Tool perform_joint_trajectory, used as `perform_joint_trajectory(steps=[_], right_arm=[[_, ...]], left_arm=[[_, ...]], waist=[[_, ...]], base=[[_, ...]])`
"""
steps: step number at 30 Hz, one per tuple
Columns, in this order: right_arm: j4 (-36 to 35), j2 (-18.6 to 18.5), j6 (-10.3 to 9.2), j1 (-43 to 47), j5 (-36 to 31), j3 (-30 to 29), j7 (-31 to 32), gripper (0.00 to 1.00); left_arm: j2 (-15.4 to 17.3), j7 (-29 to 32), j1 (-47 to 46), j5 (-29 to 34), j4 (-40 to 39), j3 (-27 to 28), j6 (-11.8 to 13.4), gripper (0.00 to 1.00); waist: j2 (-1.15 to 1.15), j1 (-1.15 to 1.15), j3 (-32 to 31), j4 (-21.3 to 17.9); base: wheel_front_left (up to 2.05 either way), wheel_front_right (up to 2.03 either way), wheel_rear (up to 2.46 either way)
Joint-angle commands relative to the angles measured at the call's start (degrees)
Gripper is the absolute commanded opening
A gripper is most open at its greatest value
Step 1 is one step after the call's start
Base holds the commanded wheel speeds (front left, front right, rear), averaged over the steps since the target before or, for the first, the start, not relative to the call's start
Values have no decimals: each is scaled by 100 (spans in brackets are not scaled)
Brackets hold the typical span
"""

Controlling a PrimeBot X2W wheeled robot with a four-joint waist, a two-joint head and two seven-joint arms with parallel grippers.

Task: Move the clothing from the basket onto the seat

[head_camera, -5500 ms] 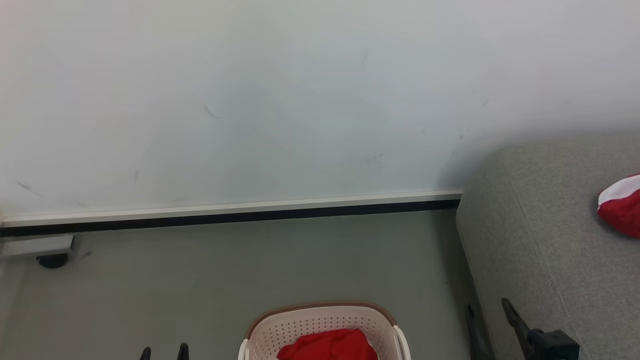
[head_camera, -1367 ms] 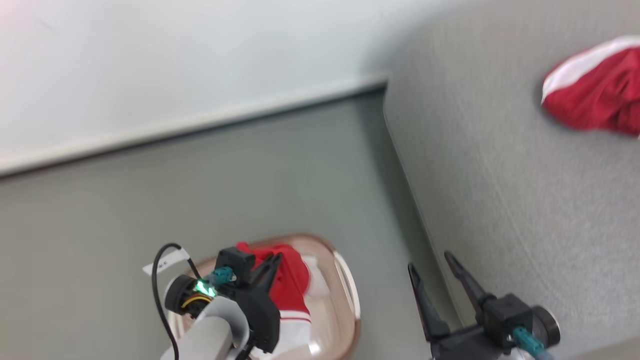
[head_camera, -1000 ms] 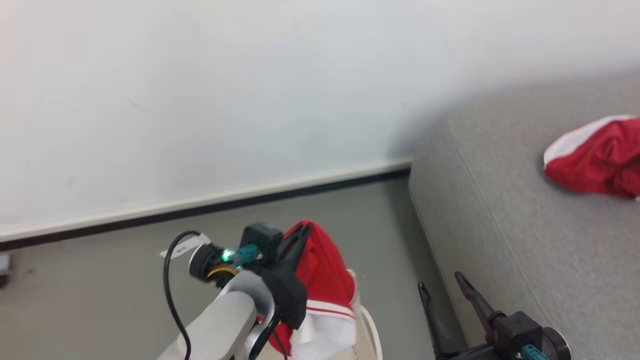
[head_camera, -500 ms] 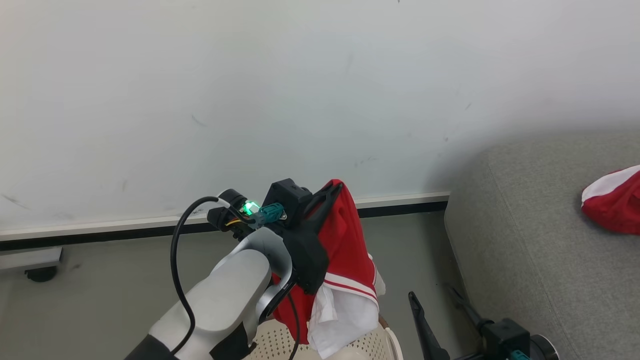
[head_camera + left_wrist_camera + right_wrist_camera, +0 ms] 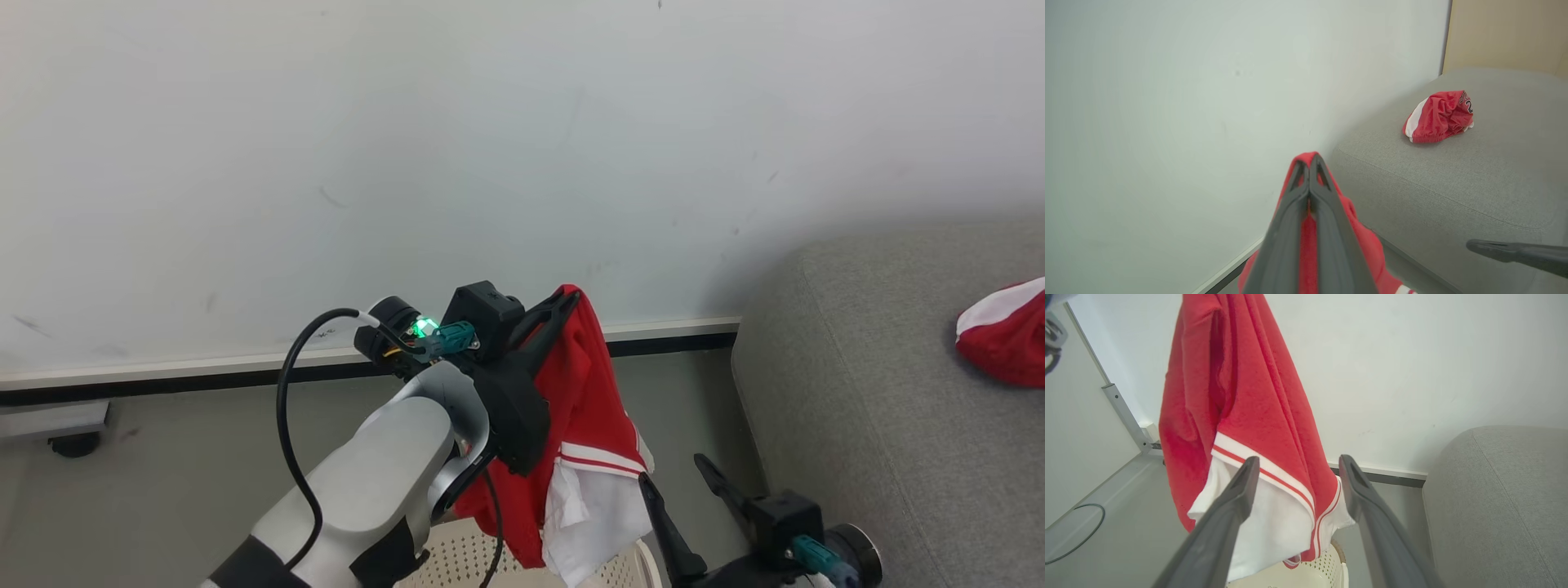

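Far left in the head view, a grey plate on a black caster point(image 5: 69, 425) sits on the floor point(image 5: 180, 474) against the pale wall point(image 5: 408, 147). A black cable point(image 5: 283, 408) loops over the robot's silver left forearm point(image 5: 367, 482), which reaches up from the lower edge. The left end effector point(image 5: 569, 299) is pinched tight on the clothing point(image 5: 584, 392). The left wrist view shows its two dark fingers pressed together with red fabric between them.

The red shirt hangs free from that grip in front of the baseboard point(image 5: 678, 331), with its white panel and red-striped trim at the bottom. Its lowest folds dangle over the basket point(image 5: 457, 563), whose perforated cream wall shows at the bottom edge. Whether the hem touches the rim cannot be told.

Just to the right, the right end effector point(image 5: 671, 469) points forward with its fingers spread wide and nothing between them. In the right wrist view the hanging shirt is framed beyond the gap.

Farther right stands the seat point(image 5: 882, 392), a grey upholstered cushion, well apart from the held shirt. A second, crumpled red-and-white garment point(image 5: 1008, 335) lies on its top at the far right edge.
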Motion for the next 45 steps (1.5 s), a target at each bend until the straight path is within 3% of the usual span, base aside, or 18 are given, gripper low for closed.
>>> perform_joint_trajectory(steps=[1, 6, 19, 32, 33, 34, 38, 39, 40, 41, 42, 43, 45], right_arm=[[22, -53, 0, -67, 9, 33, 27, 100], [345, -133, 0, -472, 57, 116, 284, 100], [1006, -64, 0, -1021, 246, 317, 178, 100], [1338, 8, 0, -1236, 461, 469, -95, 100], [1328, 17, 0, -1241, 465, 455, -127, 40], [1323, 23, 0, -1240, 461, 449, -130, 0], [1340, 26, 0, -1235, 465, 446, -159, 0], [1344, 18, 0, -1227, 464, 444, -166, 0], [1349, 6, 0, -1215, 467, 435, -176, 0], [1354, -5, 0, -1199, 470, 428, -174, 0], [1354, -5, 0, -1199, 470, 428, -174, 0], [1354, -6, 0, -1181, 469, 424, -174, 0], [1323, -1, 0, -1148, 428, 403, -216, 0]], left_arm=[[-13, -37, -82, -105, -29, -13, -27, 0], [-48, 29, -141, -159, -103, -149, -141, 0], [-89, 305, -163, -683, -847, -506, -290, 0], [-88, 553, -161, -1211, -1641, -915, -90, 0], [-86, 556, -163, -1199, -1645, -937, -67, 0], [-87, 555, -168, -1177, -1637, -959, -46, 0], [-86, 484, -181, -1075, -1557, -990, 64, 0], [-86, 463, -170, -1061, -1538, -980, 78, 12], [-81, 435, -158, -1049, -1506, -969, 109, 37], [-74, 398, -136, -1060, -1472, -950, 127, 55], [-74, 398, -136, -1060, -1472, -950, 127, 55], [-58, 378, -103, -1063, -1431, -934, 161, 100], [-30, 273, -29, -1067, -1364, -895, 201, 100]], waist=[[0, 0, 4, 7], [0, 0, -4, 62], [0, 0, -38, 369], [0, 0, -41, 472], [0, 0, -41, 464], [0, 0, -41, 456], [0, 0, -39, 418], [0, 0, -38, 406], [0, 0, -38, 394], [0, 0, -40, 383], [0, 0, -40, 383], [0, 0, -42, 368], [0, 0, -45, 325]], base=[[0, 0, 0], [0, 0, 0], [0, 0, 0], [0, 0, 0], [0, 0, 0], [0, 0, 0], [0, 0, 0], [0, 0, 0], [0, 0, 0], [0, 0, 0], [0, 0, 0], [0, 0, 0], [0, 0, 0]])
